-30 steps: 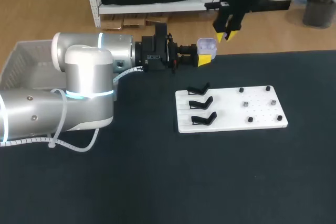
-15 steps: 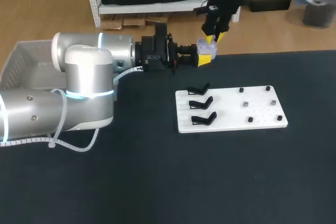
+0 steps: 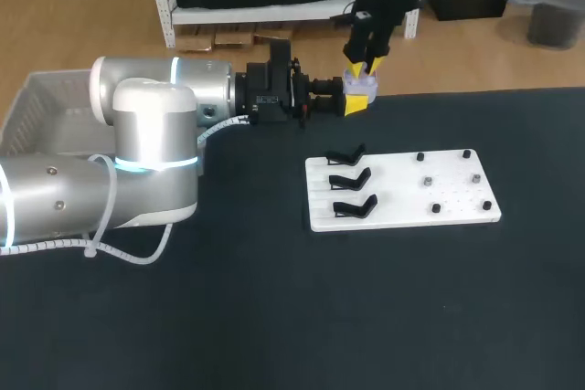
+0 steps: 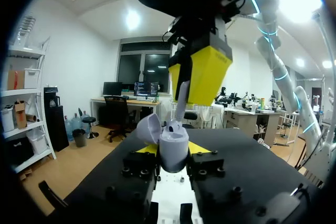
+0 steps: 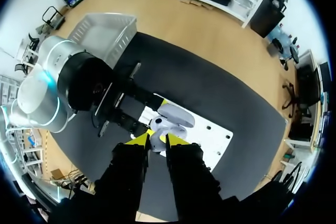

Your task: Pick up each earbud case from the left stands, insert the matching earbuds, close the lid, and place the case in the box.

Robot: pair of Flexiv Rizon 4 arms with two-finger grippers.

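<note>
Dark matting covers the surface point(image 3: 274, 317). At its far edge the left claw point(image 3: 355, 103) reaches in sideways, clamped on the earbud case point(image 3: 361, 85), which it holds off the mat with the opening facing up. The right claw point(image 3: 366, 65) hangs directly above. Its yellow tips are nearly together, pinching what looks like a small white earbud point(image 4: 180, 109) whose lower end is at the case's mouth.

The step in hand appears to be seating that earbud. To do it well, the right claw should descend straight along the socket's line with no sideways push. The case is gripped from only two sides and could twist in the left claw. Release should come only once the bud sits flush, because a bud standing proud would block the lid point(image 4: 149, 128).

The case is a small, rounded, glossy shell in pale lilac-grey, its lid hinged open and tipped back beside the right claw's fingers. Three black stands point(image 3: 351, 182) on the white board point(image 3: 402, 191) mid-surface hold nothing.
</note>
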